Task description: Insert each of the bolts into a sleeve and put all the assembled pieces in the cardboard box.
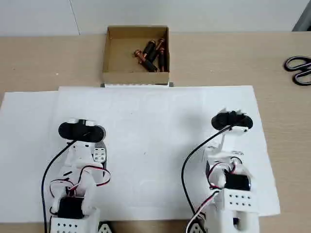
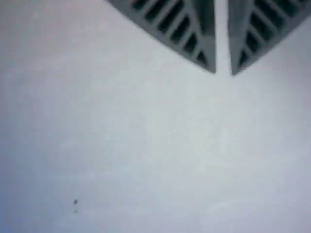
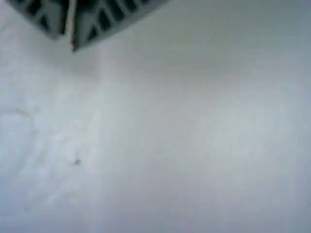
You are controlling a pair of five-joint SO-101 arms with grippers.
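One cardboard box sits at the middle of the surface's far edge. In its right half lies a heap of bolt-and-sleeve pieces. There seem to be four, but they overlap, so the count is unsure. Two have their long axes slanting from near-left to far-right, one slants from far-left to near-right, and one points nearly straight at the far wall. The two arms are folded at the near edge, over white paper. The left tool is drawn together to a thin slit and holds nothing. The right tool is pressed together, also bare. One pair of scissors lies at the right edge.
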